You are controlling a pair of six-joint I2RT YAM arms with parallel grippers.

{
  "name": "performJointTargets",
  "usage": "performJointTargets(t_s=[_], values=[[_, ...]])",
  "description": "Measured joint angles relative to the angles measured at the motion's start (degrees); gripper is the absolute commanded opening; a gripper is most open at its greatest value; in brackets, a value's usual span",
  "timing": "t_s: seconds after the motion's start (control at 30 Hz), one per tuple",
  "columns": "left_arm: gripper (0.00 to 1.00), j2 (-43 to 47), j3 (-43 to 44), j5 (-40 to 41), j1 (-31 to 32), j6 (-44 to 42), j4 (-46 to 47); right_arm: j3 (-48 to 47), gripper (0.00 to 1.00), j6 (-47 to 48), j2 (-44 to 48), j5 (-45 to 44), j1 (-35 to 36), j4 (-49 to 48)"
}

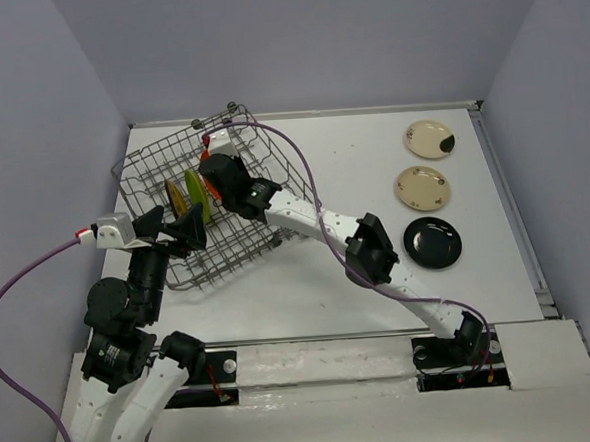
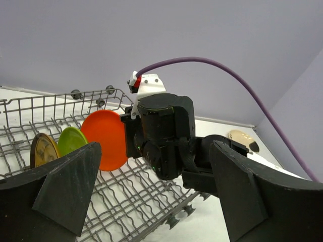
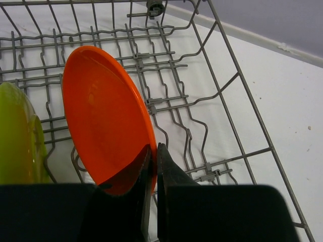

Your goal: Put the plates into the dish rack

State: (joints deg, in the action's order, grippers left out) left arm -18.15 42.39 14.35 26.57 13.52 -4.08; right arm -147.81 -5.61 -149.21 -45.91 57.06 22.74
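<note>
The grey wire dish rack (image 1: pixel 151 155) sits at the table's far left. Three plates stand on edge in it: patterned gold (image 2: pixel 44 149), lime green (image 2: pixel 71 141) and orange (image 3: pixel 101 111). My right gripper (image 3: pixel 154 148) reaches into the rack from above and is shut on the orange plate's rim, one finger on each face. My left gripper (image 1: pixel 185 231) hovers wide open at the rack's near side, holding nothing and facing the right wrist. On the table to the right lie two cream plates (image 1: pixel 429 139) (image 1: pixel 422 186) and a glossy black plate (image 1: pixel 433 243).
The right arm (image 1: pixel 320 224) stretches diagonally from its base across the table to the rack. A purple cable (image 1: pixel 290 146) loops over the rack's right side. Grey walls close in the table at the back and both sides.
</note>
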Motion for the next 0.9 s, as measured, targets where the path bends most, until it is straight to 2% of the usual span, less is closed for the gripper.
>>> performJointTargets(t_s=[0.3, 0.5, 0.77, 0.9], values=[[0.99, 0.0, 0.0, 0.0, 0.0, 0.0, 0.02, -0.33, 0.07, 4.26, -1.68, -2.14, 1.49, -4.44], [0.99, 0.0, 0.0, 0.0, 0.0, 0.0, 0.02, 0.98, 0.27, 6.75, -2.32, -3.39, 3.04, -8.61], [0.99, 0.0, 0.0, 0.0, 0.0, 0.0, 0.02, 6.58, 0.39, 8.72, -2.32, -3.87, 4.94, -13.68], [0.99, 0.0, -0.02, 0.02, 0.0, 0.02, 0.02, 8.04, 0.39, 8.63, -2.29, -3.78, 5.29, -14.8]])
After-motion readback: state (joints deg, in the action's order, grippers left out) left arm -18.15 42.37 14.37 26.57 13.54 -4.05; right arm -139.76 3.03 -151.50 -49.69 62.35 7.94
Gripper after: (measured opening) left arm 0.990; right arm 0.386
